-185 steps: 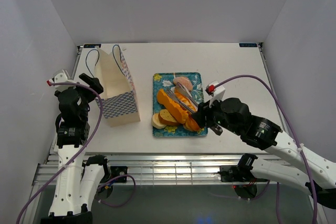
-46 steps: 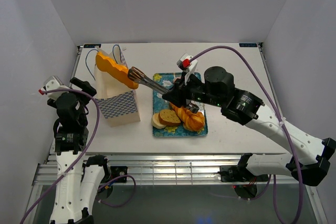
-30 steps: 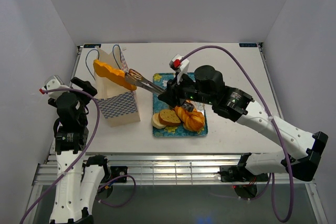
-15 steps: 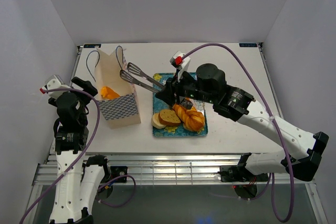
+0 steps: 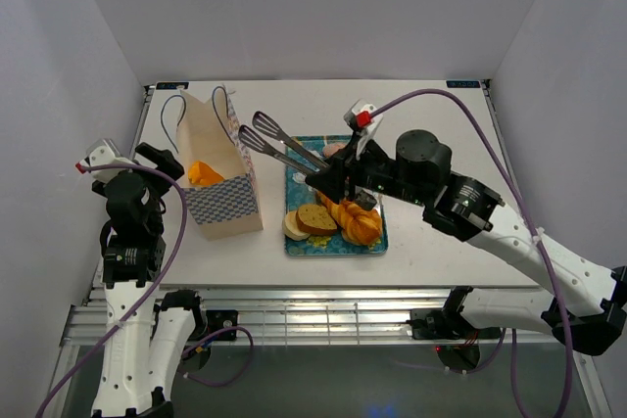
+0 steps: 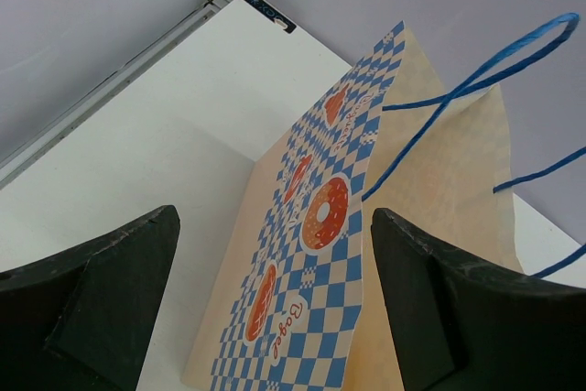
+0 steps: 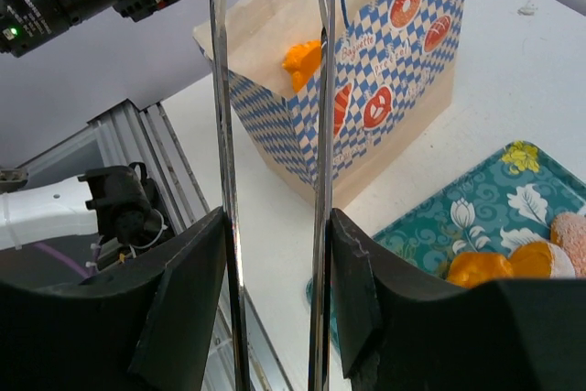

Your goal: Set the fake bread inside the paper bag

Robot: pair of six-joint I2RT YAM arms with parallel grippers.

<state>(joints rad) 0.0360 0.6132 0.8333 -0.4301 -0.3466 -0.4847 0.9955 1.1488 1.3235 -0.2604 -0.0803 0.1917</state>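
The paper bag (image 5: 217, 168) stands upright at the left with its mouth open. One orange bread (image 5: 204, 173) lies inside it, also seen in the right wrist view (image 7: 302, 61). My right gripper (image 5: 328, 181) is shut on metal tongs (image 5: 257, 129), whose arms (image 7: 220, 89) are spread and empty, above and right of the bag (image 7: 366, 98). The teal tray (image 5: 292, 188) holds a brown slice (image 5: 315, 218), a twisted orange loaf (image 5: 355, 220) and a pale slice (image 5: 293, 228). My left gripper (image 5: 157, 159) is open and empty beside the bag's left side (image 6: 339, 254).
A pinkish round piece (image 5: 336, 150) sits at the tray's far end, partly hidden by my right arm. White walls enclose the table on three sides. The bag's blue cord handles (image 5: 176, 110) stick up at its far end.
The tongs carried a long orange bread over the bag, opened and dropped it inside. My right arm has since drawn back to the right with empty tongs. The left arm stayed still.
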